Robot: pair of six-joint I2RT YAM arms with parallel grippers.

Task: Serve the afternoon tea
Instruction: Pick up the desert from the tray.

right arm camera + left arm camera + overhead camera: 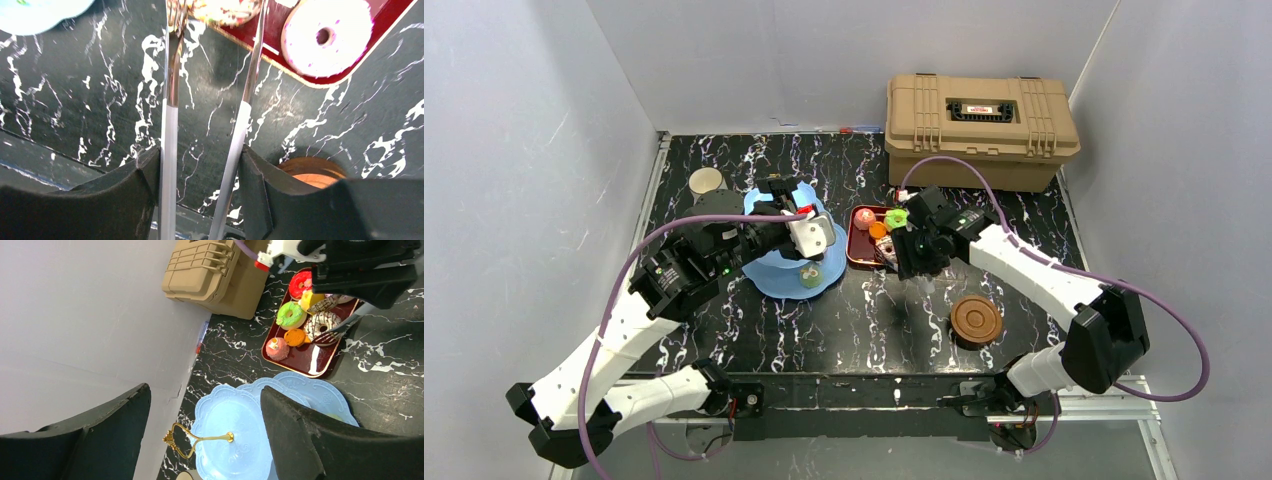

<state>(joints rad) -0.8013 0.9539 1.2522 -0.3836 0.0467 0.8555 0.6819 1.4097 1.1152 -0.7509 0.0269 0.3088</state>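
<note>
In the half-closed right hand (200,170) tongs (169,125) are held astride a cake (225,10), probably to be pinched and carried left to the stand (225,415); the left hand (205,392) is empty, open.

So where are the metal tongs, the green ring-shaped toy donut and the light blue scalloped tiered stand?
Metal tongs (169,130): right wrist view, left arm's silvery shaft.
Green ring-shaped toy donut (298,315): left wrist view, ring's right side.
Light blue scalloped tiered stand (220,410): left wrist view, top plate.

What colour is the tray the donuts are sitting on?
Glossy dark red tray; the left wrist view shows it best.
</note>
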